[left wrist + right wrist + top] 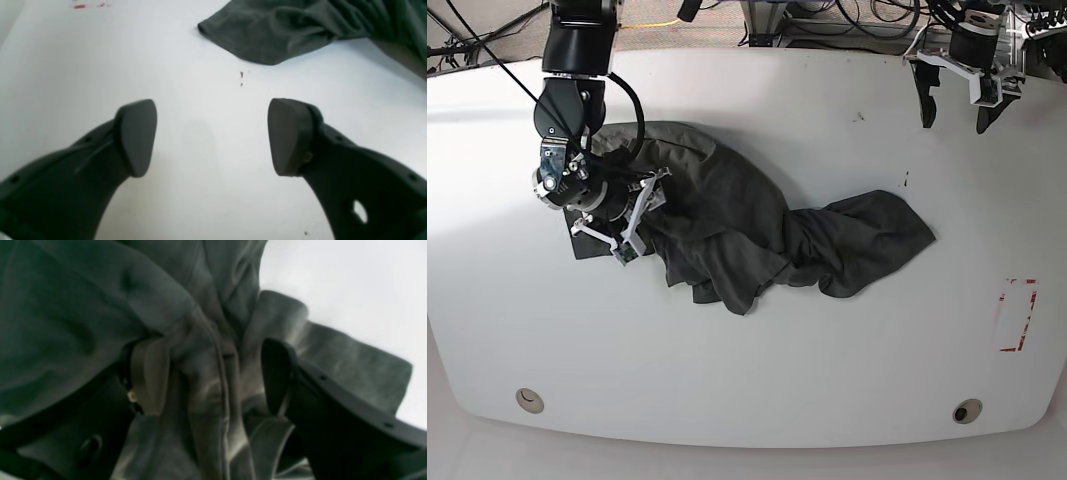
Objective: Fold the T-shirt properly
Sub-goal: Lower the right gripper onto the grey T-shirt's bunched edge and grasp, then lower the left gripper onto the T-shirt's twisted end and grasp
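At the left of the base view the right gripper [620,222] presses into the crumpled T-shirt [747,225] — its fingers [150,373] spread wide, a bunched seam between them, not pinched. The shirt sprawls across the white table [757,370] centre. Upper right, the left gripper [955,108] hangs parted over bare surface.

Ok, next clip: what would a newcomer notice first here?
The crumpled dark T-shirt sprawled across the middle of the white table, far from folded. Next, the right end effector down at the shirt's edge, jaws open with bunched fabric between them. The left end effector hangs open over bare table, away from the cloth.
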Controlling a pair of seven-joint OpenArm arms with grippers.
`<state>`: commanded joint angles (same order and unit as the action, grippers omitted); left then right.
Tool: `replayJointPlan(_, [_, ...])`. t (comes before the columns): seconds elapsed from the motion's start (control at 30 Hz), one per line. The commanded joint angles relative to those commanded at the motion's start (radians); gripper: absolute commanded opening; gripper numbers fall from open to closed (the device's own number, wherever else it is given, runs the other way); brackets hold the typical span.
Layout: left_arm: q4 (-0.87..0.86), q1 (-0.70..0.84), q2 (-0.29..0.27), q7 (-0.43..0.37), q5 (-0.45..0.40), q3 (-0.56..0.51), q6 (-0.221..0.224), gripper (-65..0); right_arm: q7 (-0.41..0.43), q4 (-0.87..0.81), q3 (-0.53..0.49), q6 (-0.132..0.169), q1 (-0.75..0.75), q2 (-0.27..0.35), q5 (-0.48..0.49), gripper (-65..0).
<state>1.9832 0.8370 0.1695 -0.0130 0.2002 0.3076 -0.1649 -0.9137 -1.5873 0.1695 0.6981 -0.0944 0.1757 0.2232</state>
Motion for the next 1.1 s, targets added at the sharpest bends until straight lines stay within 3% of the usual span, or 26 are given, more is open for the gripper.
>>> replayJointPlan(0.2, [-0.002,-0.063,0.0,0.014,0.0,0.0,0.0,-18.5,0.0,0.012,0.0,0.0,-0.002,-0.048,-0.002,-24.1])
replayJointPlan(0.4, [0.0,-0.124,0.0,0.166,0.002,0.003,0.0,-18.5,-0.002,0.015,0.0,0.0,-0.003,-0.077,-0.002,-24.1])
replayJointPlan(0.57, [0.0,-0.132,0.0,0.166,0.002,0.003,0.0,-18.5,-0.002,0.012,0.0,0.0,-0.005,-0.083,-0.002,-25.7])
replayJointPlan(0.63, [0.0,-0.132,0.0,0.166,0.002,0.003,0.0,-18.5,-0.002,0.017,0.0,0.0,-0.005,-0.083,-0.002,-32.0])
replayJointPlan(0.8, [-0.002,-0.183,-0.003,0.166,0.002,0.002,0.0,-17.9,-0.002,0.009,0.0,0.0,-0.006,-0.083,-0.009,-65.0])
replayJointPlan(0.9, [-0.002,-0.21,-0.006,0.181,0.002,0.0,0.0,-17.8,-0.003,-0.028,0.0,0.0,0.003,-0.078,-0.011,-65.0])
replayJointPlan(1.1, [-0.002,-0.371,-0.043,0.457,0.003,-0.002,0.0,-17.8,-0.006,-0.203,0.005,0.0,0.081,-0.075,-0.011,-65.0])
